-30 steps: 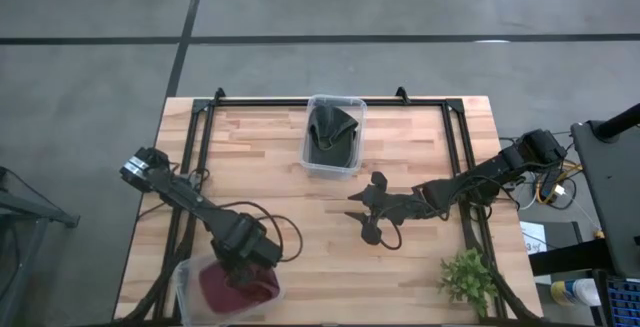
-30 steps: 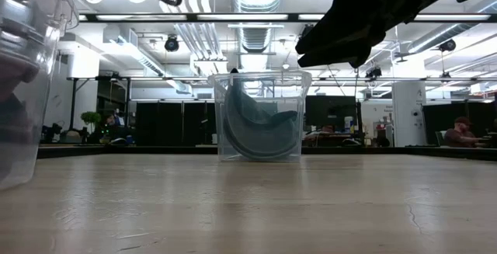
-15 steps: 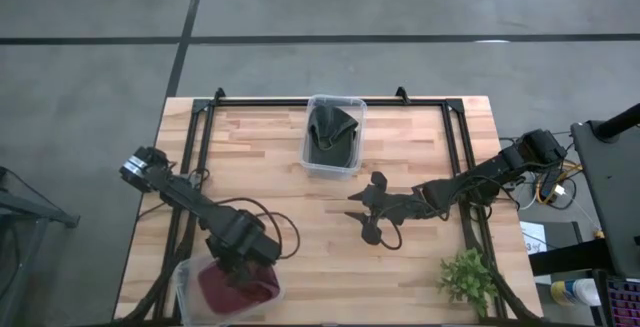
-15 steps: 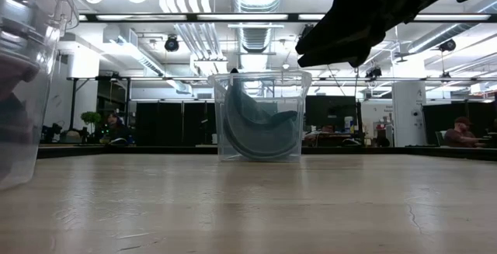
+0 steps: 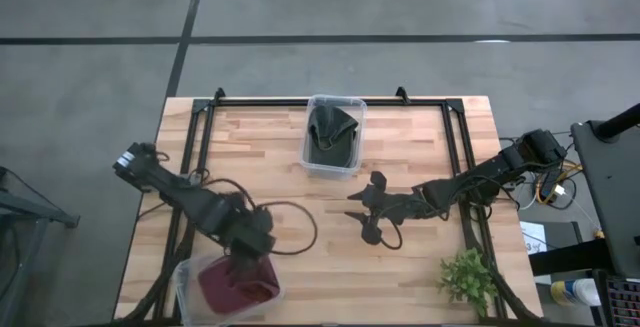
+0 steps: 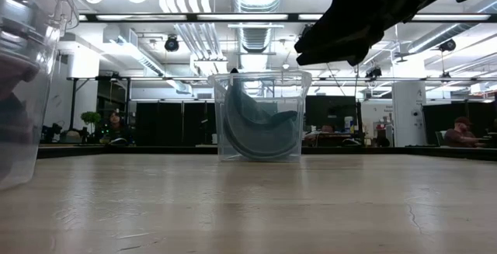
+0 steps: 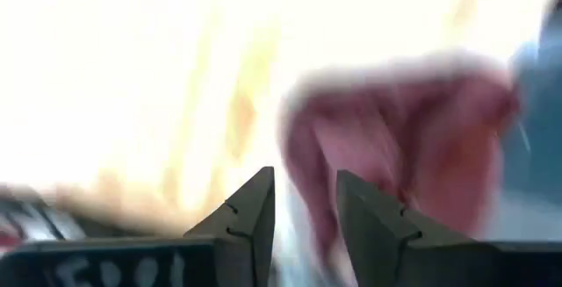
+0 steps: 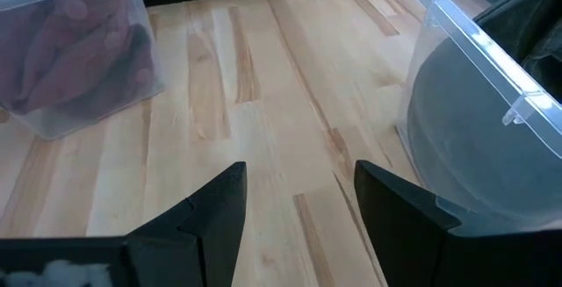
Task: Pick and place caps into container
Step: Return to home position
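Left pincer (image 7: 305, 176) narrowly parted, seemingly empty, over maroon caps (image 7: 399, 133); right pincer (image 8: 300, 169) spread, empty

We see maroon caps (image 5: 225, 287) in the corner container (image 5: 183, 279) by our left gripper (image 5: 247, 263), olive caps (image 5: 333, 132) in the other container (image 5: 357, 109).

The maroon caps (image 5: 238, 285) lie crumpled together in the clear container (image 5: 184, 279) at the table (image 5: 420, 137) corner on my left, a soft red heap filling it (I can't count them apart). The dark olive-green caps (image 5: 332, 132) sit folded in the second clear container (image 5: 312, 165) at the middle of the opposite edge, curved against its wall.
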